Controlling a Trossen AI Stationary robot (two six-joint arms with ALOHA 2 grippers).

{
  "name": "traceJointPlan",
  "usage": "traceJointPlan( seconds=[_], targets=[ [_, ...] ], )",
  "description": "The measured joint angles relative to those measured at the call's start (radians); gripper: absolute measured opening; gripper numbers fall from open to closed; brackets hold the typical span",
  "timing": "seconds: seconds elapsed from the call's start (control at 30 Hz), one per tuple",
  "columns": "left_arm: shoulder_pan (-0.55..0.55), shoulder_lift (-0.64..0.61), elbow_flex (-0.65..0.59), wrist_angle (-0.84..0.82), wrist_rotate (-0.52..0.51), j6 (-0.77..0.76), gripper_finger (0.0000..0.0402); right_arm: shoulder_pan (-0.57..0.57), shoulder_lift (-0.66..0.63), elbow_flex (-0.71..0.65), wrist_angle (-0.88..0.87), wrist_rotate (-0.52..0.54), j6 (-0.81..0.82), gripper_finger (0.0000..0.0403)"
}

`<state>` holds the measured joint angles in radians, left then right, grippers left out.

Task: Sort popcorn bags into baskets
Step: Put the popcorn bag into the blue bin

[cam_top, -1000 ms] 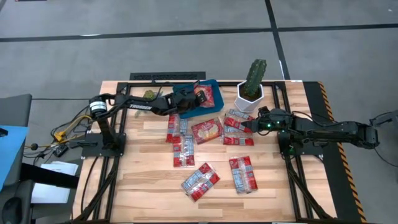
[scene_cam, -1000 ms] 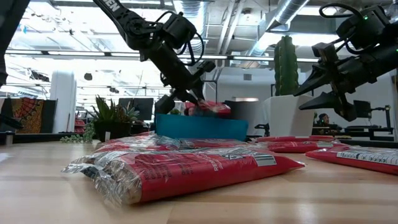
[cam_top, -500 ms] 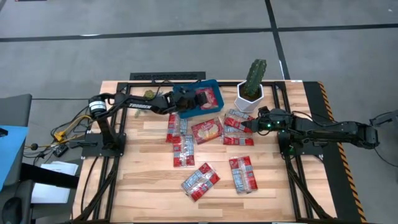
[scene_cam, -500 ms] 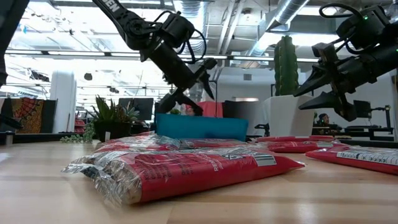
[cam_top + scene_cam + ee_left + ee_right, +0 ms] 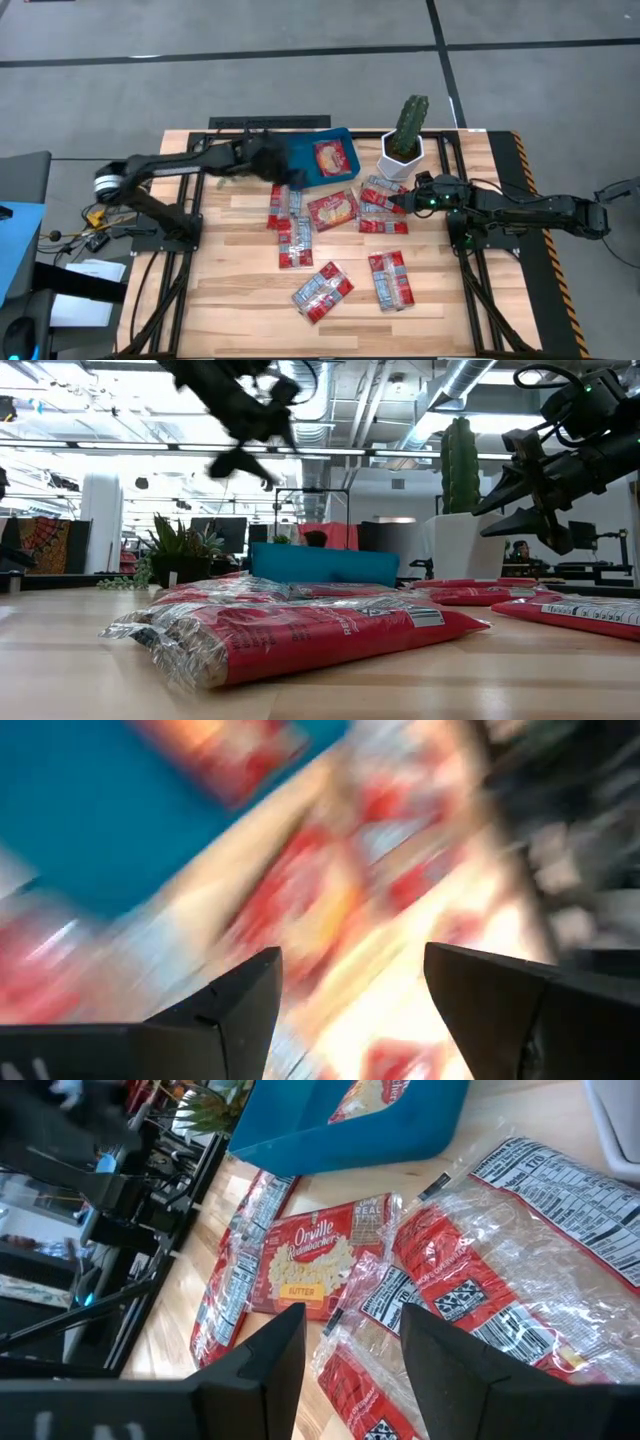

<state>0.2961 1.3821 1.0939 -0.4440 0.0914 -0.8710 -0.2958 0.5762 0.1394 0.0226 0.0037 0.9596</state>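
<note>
One popcorn bag (image 5: 333, 157) lies flat inside the blue bin (image 5: 300, 168) at the far edge of the table (image 5: 230, 290), red with a pale yellowish panel on its face; the rest are spread on the wood! A bag with an orange-and-white label (image 5: 333, 210) sits just in front of the bin; two more (image 5: 383, 205) overlap beside the white cactus pot (image 5: 400, 160), their clear crinkled wrap and black-on-white print plain in the right wrist view; a pair (image 5: 290, 225) lies near the bin's left end, and two (image 5: 322, 290) (image 5: 391, 279) rest nearer the front edge. The left gripper (image 5: 283, 176) is over the bin's near left corner, fingers spread wide, nothing between them; the right gripper (image 5: 398, 200) hovers at the bags by the pot, fingers apart and empty.
</note>
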Motion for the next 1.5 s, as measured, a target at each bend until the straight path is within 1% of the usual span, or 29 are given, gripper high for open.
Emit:
traceJointPlan(
  seconds=[0.07,0.13,0.17,0.23,0.37,0.43,0.57,0.63,0.73,0.83,0.87,0.97,1.2,1.27,1.37,1.43,1.5],
  targets=[
    [-0.084,-0.061,0.000,-0.161,-0.149,-0.030,0.0226,0.000,0.000,0.000,-0.006,0.000,0.000,0.0184],
    [-0.183,-0.101,-0.001,-0.282,-0.276,-0.110,0.0225,0.000,0.000,0.000,-0.018,0.000,0.000,0.0182],
    [-0.232,-0.112,-0.001,-0.317,-0.317,-0.152,0.0225,0.000,0.000,0.000,-0.023,-0.001,0.000,0.0181],
    [-0.322,-0.118,-0.013,-0.358,-0.367,-0.237,0.0227,0.000,0.000,0.000,-0.024,-0.001,0.000,0.0180],
    [-0.469,-0.108,-0.099,-0.331,-0.389,-0.432,0.0240,0.000,0.000,0.000,-0.031,-0.001,0.000,0.0183],
    [-0.524,-0.101,-0.159,-0.276,-0.397,-0.521,0.0252,0.000,0.000,0.000,-0.042,-0.001,0.000,0.0186],
    [-0.599,-0.103,-0.287,-0.126,-0.494,-0.672,0.0271,0.000,0.000,0.000,-0.052,-0.002,0.000,0.0191],
    [-0.620,-0.104,-0.348,-0.027,-0.523,-0.700,0.0275,0.000,0.000,0.000,-0.052,-0.002,0.000,0.0193],
    [-0.632,-0.087,-0.440,0.169,-0.549,-0.713,0.0276,0.000,0.000,0.000,-0.054,-0.002,0.001,0.0194],
    [-0.628,-0.051,-0.499,0.289,-0.552,-0.718,0.0277,0.000,0.000,0.000,-0.056,-0.003,0.001,0.0194],
    [-0.626,-0.034,-0.510,0.301,-0.551,-0.725,0.0277,0.000,0.000,0.000,-0.058,-0.003,0.001,0.0192],
    [-0.625,0.037,-0.515,0.337,-0.552,-0.730,0.0277,0.000,0.000,0.000,-0.062,-0.003,0.001,0.0189],
    [-0.617,0.240,-0.511,0.673,-0.548,-0.710,0.0277,0.000,0.000,0.000,-0.070,-0.004,0.001,0.0182],
    [-0.615,0.289,-0.511,0.701,-0.550,-0.749,0.0275,0.000,0.000,0.000,-0.070,-0.004,0.001,0.0180],
    [-0.612,0.329,-0.509,0.707,-0.544,-0.794,0.0248,0.000,0.000,0.000,-0.068,-0.004,0.001,0.0180],
    [-0.611,0.341,-0.506,0.701,-0.546,-0.802,0.0210,0.000,0.000,0.000,-0.068,-0.003,0.001,0.0181],
    [-0.608,0.343,-0.506,0.695,-0.565,-0.817,0.0158,0.000,0.000,0.000,-0.068,-0.003,0.001,0.0183]
  ],
)
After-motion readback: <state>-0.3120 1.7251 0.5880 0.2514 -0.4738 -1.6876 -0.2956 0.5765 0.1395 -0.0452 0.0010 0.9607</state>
